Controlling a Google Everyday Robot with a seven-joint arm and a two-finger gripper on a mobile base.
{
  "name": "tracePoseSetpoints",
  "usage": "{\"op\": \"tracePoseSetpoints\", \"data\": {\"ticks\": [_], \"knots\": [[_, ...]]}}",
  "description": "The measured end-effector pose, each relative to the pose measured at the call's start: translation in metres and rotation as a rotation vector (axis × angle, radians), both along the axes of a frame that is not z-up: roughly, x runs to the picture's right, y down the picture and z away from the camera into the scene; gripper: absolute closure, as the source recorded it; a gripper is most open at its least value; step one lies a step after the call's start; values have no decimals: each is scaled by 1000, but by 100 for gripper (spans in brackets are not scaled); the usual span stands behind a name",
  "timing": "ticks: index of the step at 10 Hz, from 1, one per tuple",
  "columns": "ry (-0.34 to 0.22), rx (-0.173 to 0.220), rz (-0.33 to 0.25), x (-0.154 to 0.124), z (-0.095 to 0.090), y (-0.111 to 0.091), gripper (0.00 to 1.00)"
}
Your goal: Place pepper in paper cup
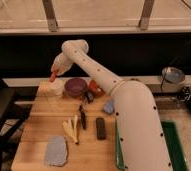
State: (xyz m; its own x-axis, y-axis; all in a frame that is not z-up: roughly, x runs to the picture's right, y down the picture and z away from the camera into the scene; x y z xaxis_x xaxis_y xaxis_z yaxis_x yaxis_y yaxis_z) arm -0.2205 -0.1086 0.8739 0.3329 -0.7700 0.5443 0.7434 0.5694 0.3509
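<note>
wooden table stands before a dark wall, with a pale ledge behind it and window frames above. the arm reaches from the lower right foreground to the far left corner of the table.

1. position. the gripper hangs at the far left corner, directly above the paper cup. the pepper shows as an orange-red tip projecting below the gripper, just over the cup rim.

2. gripper state. the gripper is clenched on the pepper; the tip hangs from it and rests on nothing else. whether the tip has entered the cup mouth cannot be told.

3. surroundings. the purple bowl sits just right of the cup. the orange-red bowl lies beyond it, partly behind the arm. nearer the front are the banana peel, a dark utensil, the black block, a blue-grey object and a grey cloth. a green bin stands at the right, off the table.

4. step in hand. judged from this layout, transport is complete and the placing step is under way; the pepper is not yet released.

5. next move. lower the pepper straight down until its tip is inside the cup, then release. the cup is narrow and light, and the pepper is long, so keep the approach centred; an off-centre descent could catch the rim and tip the cup toward the table edge. after release, withdraw vertically to avoid dragging the pepper out.
</note>
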Motion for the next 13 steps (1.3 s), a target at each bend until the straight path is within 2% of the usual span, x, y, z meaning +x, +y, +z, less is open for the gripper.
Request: {"op": "tracePoseSetpoints", "data": {"ticks": [4,7,9,10,13], "knots": [[11,62,-33,-12,17,13,99],[61,91,-80,-16,29,25,73],[94,109,-73,-10,37,27,51],[102,111,-68,-10,39,28,47],[140,115,-44,2,50,28,46]]}}
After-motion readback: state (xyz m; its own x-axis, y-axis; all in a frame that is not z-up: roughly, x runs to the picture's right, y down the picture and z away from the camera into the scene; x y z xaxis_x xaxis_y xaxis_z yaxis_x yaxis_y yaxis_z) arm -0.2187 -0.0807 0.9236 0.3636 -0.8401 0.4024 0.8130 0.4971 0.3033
